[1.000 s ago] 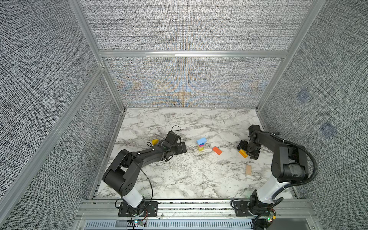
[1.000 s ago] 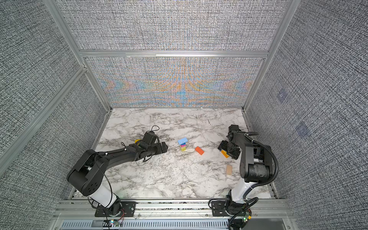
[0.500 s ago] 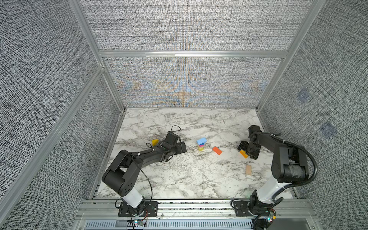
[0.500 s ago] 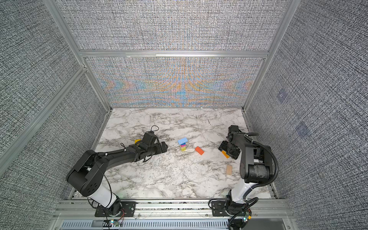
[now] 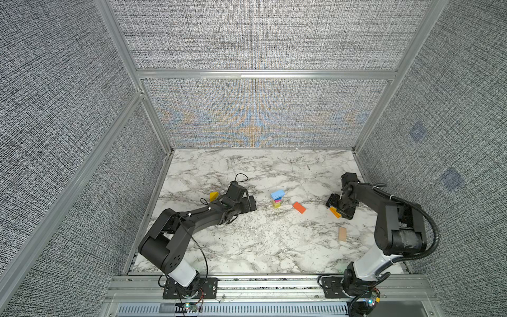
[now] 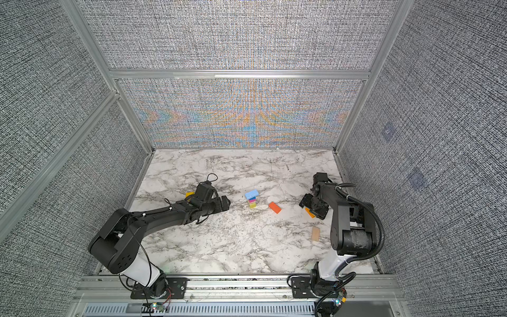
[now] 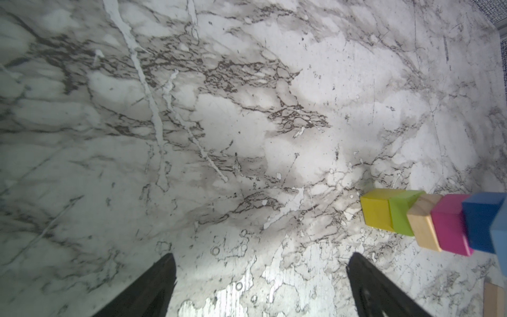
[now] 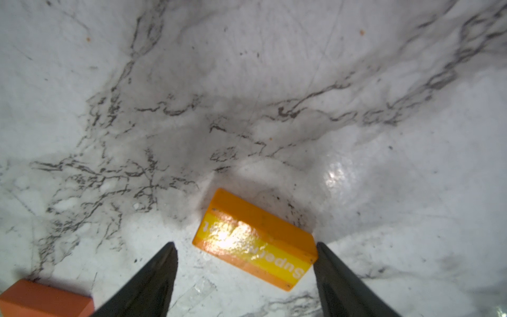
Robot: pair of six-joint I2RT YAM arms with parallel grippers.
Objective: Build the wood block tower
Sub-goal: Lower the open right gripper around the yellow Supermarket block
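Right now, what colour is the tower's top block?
Light blue; top block shows best in a top view.

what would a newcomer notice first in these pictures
The small colourful tower stands mid-table, capped by a light blue slab. On the right, the right gripper straddles a flat orange-yellow block with open jaws. A red-orange slab lies between them.

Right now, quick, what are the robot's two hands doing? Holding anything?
Left gripper: open, holding nothing.
Right gripper: open, fingers either side of the yellow-striped orange block, not gripping it yet.
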